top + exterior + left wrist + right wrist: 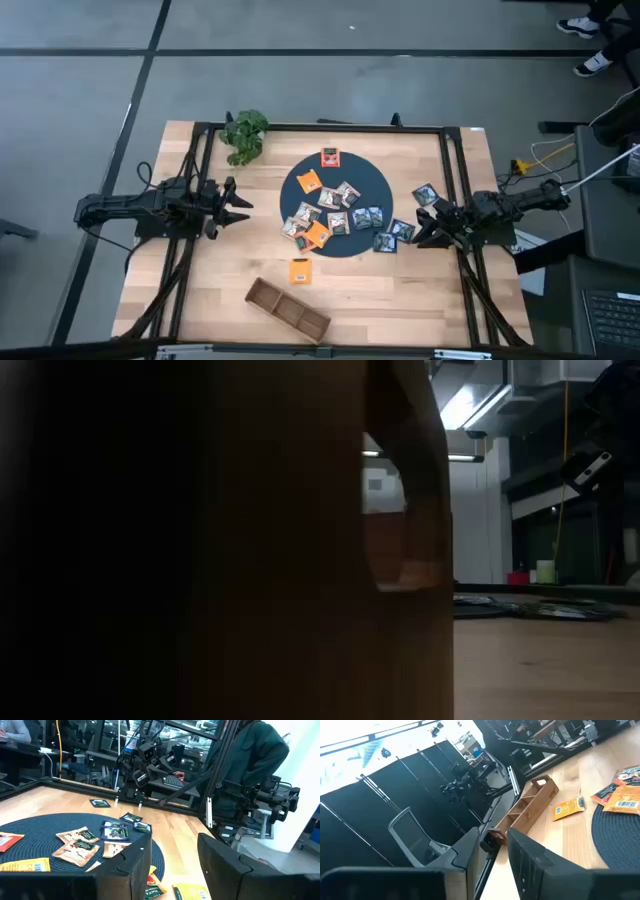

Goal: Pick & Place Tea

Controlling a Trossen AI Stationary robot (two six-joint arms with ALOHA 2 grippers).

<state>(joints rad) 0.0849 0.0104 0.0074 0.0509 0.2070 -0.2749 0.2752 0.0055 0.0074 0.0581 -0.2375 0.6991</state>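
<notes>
tea sachets (335, 208) heaped on the round mat (372, 180) mid-desk (190, 290), a few spilled off the mat's right edge. right hand (425, 226) just beside those strays, nearer than left hand (240, 203), parked well left of the mat. both hands part open, holding nothing. compartment tray (287, 307) below the mat, long axis slanted.

The high view looks straight down on the whole bench (400, 290). The low view sits at bench height, pressed close against the brown tray (250, 540), which blocks most of it. Each wrist view looks low across the bench; both share the round mat (30, 827) with the high view.
</notes>
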